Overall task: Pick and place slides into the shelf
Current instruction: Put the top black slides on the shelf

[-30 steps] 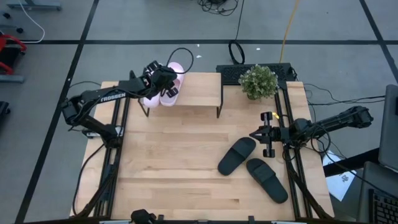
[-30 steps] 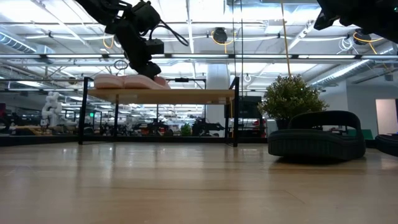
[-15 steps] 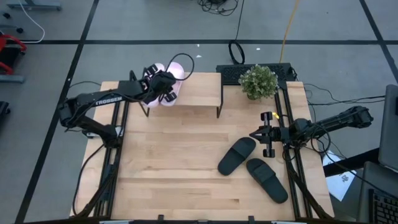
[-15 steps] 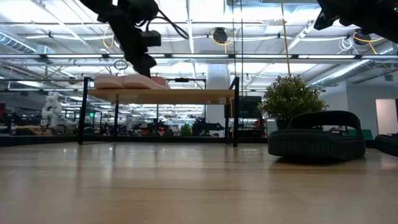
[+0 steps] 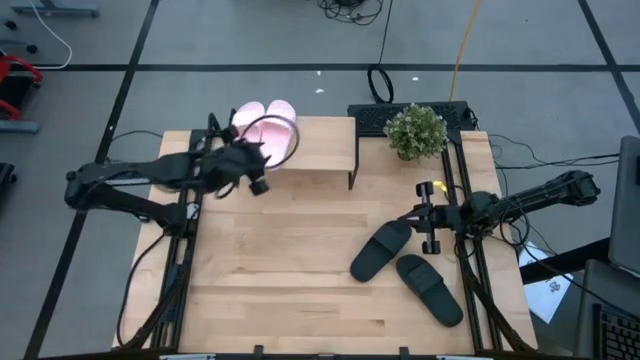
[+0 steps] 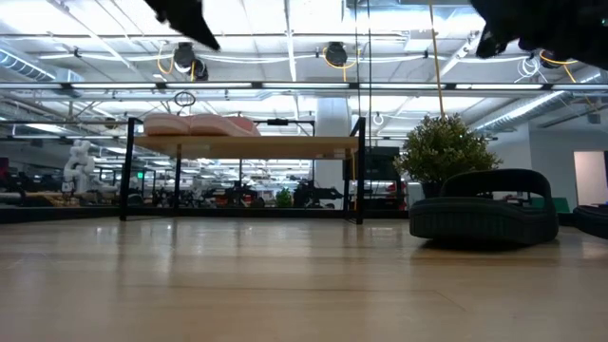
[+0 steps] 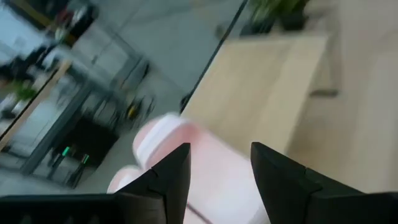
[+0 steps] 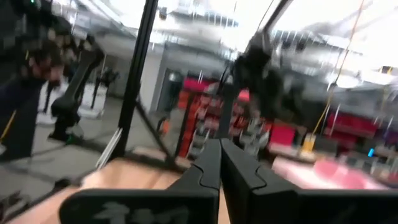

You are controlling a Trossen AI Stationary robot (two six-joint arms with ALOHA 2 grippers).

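Two matte black open-toe slides (image 5: 405, 265) are lying side by side on the big wooden tabletop (image 5: 280, 290), toward its right. Just beside them, the right gripper (image 5: 412, 216) is hovering clenched and empty. Farther back, the left gripper (image 5: 262, 160) is hanging released, holding nothing, just before the low wood-topped shelf (image 5: 320, 145), where two pale pink slides (image 5: 263, 118) are sitting at the left end.

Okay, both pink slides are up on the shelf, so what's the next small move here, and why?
Probably the right gripper should open its shut fingers and drop onto the nearer black slide. Both black slides still lie on the table beside it, while the pink slides already rest on the shelf and the left gripper, fingers open and empty, hangs in front of the shelf.
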